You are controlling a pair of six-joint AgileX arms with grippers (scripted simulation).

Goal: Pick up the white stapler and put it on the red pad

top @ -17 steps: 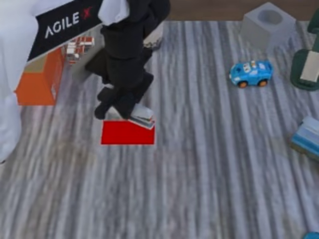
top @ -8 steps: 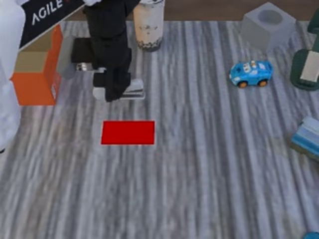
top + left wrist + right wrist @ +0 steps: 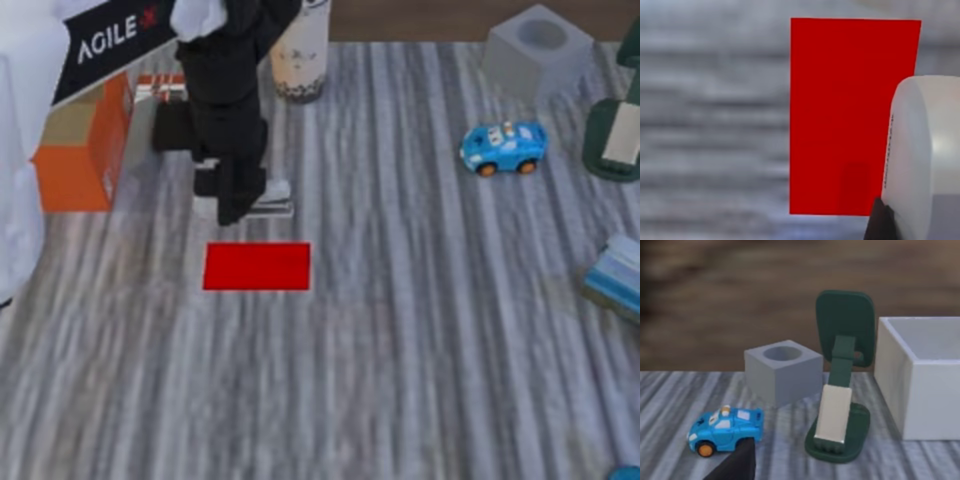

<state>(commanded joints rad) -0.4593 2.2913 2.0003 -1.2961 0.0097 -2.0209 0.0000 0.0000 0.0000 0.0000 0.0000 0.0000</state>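
Note:
The red pad [image 3: 256, 266] lies flat on the left half of the table. Just behind its far edge, my left gripper [image 3: 238, 198] is shut on the white stapler [image 3: 274, 194], whose pale end sticks out to the right of the black fingers. In the left wrist view the white stapler [image 3: 924, 160] fills the corner, one dark finger [image 3: 878, 223] rests against it, and the red pad [image 3: 854, 115] lies to the left of it. My right gripper [image 3: 738, 466] is out of the top view, parked near the blue toy car [image 3: 725, 429].
An orange box [image 3: 75, 150] and a drink cup [image 3: 300, 58] stand at the back left. A blue toy car [image 3: 503, 147], a grey cube [image 3: 538, 45], a green stand [image 3: 615, 135] and a blue-white item [image 3: 618, 275] are on the right. A white box [image 3: 922, 375] stands by the stand.
My left gripper, with the stapler, swung back from the pad's far edge toward the cup. It has now come slightly forward toward the pad again.

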